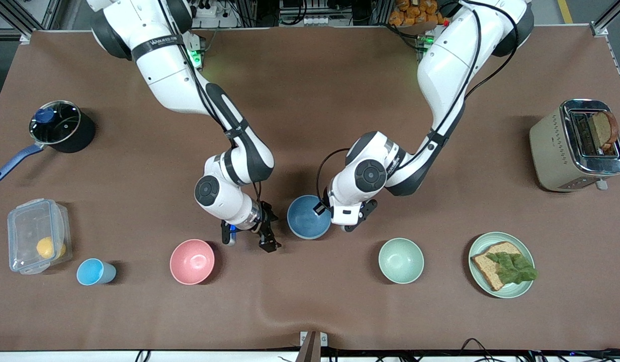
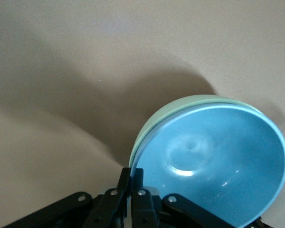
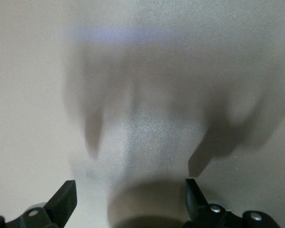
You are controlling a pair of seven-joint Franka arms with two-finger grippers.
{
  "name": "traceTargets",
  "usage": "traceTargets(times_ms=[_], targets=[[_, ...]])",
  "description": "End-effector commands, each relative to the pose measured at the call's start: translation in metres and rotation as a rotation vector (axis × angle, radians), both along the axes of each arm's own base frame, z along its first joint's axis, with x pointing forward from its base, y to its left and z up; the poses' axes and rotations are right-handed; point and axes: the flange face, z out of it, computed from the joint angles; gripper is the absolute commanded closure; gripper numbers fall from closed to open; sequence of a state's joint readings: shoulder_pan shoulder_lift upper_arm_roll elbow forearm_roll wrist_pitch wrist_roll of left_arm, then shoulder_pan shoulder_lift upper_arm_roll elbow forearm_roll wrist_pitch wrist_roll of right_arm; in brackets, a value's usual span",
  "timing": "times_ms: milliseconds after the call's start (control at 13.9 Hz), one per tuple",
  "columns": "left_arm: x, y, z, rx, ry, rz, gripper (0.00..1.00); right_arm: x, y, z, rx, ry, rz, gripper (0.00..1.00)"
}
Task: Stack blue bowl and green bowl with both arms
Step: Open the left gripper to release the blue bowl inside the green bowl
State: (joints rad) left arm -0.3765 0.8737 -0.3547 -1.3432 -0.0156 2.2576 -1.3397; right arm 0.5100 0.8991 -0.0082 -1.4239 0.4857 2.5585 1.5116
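The blue bowl [image 1: 308, 217] [image 2: 213, 161] sits nested inside the green bowl [image 2: 180, 101], of which only a thin rim shows around it in the left wrist view. My left gripper [image 1: 322, 208] [image 2: 132, 174] is shut on the stacked rims at the edge toward the left arm's end. The pair is at mid-table; I cannot tell whether it rests on the cloth or hangs just above it. My right gripper [image 1: 249, 241] [image 3: 130, 187] stands open and empty over bare cloth between the pink bowl [image 1: 192, 261] and the blue bowl.
A paler mint bowl [image 1: 401, 260] and a green plate [image 1: 501, 241] with bread and lettuce lie nearer the camera toward the left arm's end. A toaster [image 1: 576, 146] stands farther back at that end. A light-blue cup [image 1: 94, 272], a clear box [image 1: 37, 242] and a pot [image 1: 61, 125] are toward the right arm's end.
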Motion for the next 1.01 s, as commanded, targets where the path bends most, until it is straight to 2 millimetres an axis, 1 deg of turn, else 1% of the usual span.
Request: traceTargets(times_ms=[0,144,360,792,864,936], targets=[[0.002,-0.002,-0.003,0.013,-0.024,-0.011,1.0,0.002,0.005,-0.001,0.015,-0.009,-0.008,0.0],[0.002,-0.002,-0.002,0.013,-0.026,-0.012,1.0,0.003,0.006,0.002,0.015,-0.016,-0.004,0.0],[0.005,-0.001,0.007,0.024,-0.057,-0.03,1.0,0.005,0.008,0.007,0.015,-0.026,0.001,0.0],[0.006,0.001,0.004,0.049,-0.077,-0.05,1.0,0.011,0.008,0.021,0.007,-0.048,0.018,0.0],[0.006,0.001,0.004,0.047,-0.074,-0.043,1.0,0.01,0.009,0.02,0.006,-0.047,0.02,0.0],[0.006,0.002,0.005,0.045,-0.073,-0.039,0.93,0.009,0.01,0.02,0.005,-0.047,0.022,0.0]])
